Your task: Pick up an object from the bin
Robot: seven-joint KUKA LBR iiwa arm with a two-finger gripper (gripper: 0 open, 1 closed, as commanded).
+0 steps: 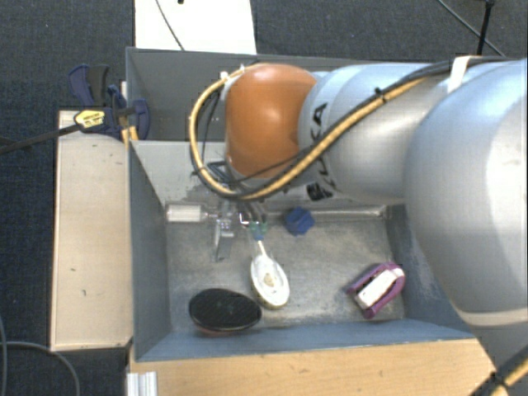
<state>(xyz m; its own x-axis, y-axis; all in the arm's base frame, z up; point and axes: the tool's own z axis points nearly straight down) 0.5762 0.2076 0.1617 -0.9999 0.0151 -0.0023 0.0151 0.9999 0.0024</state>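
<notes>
The gripper (238,236) hangs low at the back of the bin (153,246), just under the arm's orange cover (264,118), which hides enough that I cannot tell whether it is apart or together. Nearest to it is the white spoon (269,280). Its thin handle runs up to a teal tip close beside the gripper's right side, and its oval head lies toward the front on the bin floor.

The likeliest trouble, as I judge it, is a pinch at that tip only: the head (the heavier end, by the look of it) would swing and slip out on the lift. A closing stroke off to the side could flick the handle away instead. The blue piece (298,221) just right may get nudged. The black oval (223,310) and purple block (375,288) lie well clear.
</notes>
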